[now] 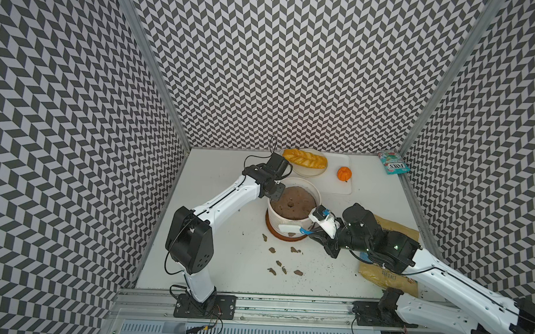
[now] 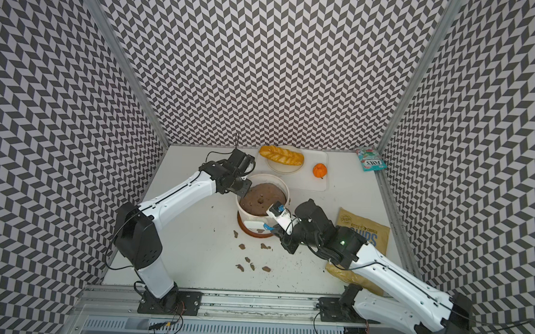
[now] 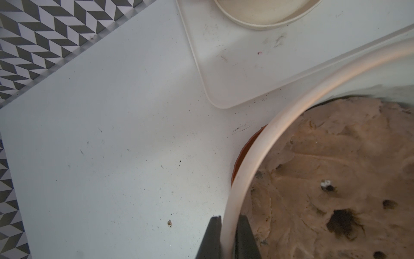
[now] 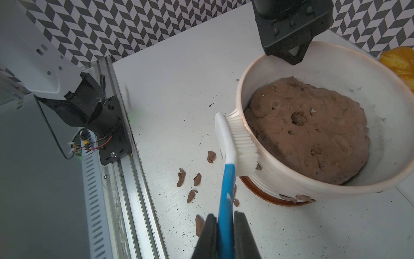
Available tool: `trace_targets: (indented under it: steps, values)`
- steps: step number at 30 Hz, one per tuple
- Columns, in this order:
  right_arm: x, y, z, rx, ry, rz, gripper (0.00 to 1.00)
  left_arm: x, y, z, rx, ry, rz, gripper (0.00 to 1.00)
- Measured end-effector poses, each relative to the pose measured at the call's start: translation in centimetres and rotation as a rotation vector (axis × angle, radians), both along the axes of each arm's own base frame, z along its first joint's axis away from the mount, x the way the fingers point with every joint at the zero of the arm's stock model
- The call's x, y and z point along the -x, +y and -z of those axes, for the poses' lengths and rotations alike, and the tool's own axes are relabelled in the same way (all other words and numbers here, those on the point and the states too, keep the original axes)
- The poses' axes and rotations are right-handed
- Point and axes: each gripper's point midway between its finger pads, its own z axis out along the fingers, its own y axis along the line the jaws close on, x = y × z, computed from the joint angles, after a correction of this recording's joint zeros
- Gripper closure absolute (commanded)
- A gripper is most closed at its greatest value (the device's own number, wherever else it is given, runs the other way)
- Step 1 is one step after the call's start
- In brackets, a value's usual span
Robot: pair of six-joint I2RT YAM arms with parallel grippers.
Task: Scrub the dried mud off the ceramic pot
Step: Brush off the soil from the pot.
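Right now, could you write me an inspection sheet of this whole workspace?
Surface: white table, sprinkled with dark specks.
Job's things: ceramic pot of soil on a saucer; dried mud flakes on the table, some patches on the pot's wall.
Clutter: bread on a plate, pumpkin, cutting board, chip bag, candy packet.
Grippers: left gripper shut on the pot's rim; right gripper shut on a brush, bristles against the pot.
Cables: black cables by the arms.
Surroundings: zigzag walls, metal rail.

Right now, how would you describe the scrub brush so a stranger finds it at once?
In the middle of the white table stands a wide ceramic pot of brown soil. Pressed against its ribbed outer wall is the scrub brush, held in the fingers of the right gripper. Nothing else has a blue handle and white bristles.
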Motion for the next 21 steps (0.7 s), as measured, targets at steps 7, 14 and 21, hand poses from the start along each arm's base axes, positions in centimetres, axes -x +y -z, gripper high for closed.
trace_targets:
  steps: [7, 14, 21]
  values:
    - [0.0, -1.0, 0.9, 0.098, 0.024, 0.003, 1.00, -0.3, 0.6, 0.0, -0.006, -0.001, 0.002, 1.00]
    - [-0.3, -1.8, 1.4, 0.168, 0.036, 0.017, 1.00, -0.7, 1.3, 0.1, -0.005, 0.003, -0.007, 1.00]
    - [0.0, -2.4, 0.7, 0.197, 0.036, -0.004, 1.00, -0.7, 1.3, 0.1, -0.008, 0.002, -0.003, 1.00]
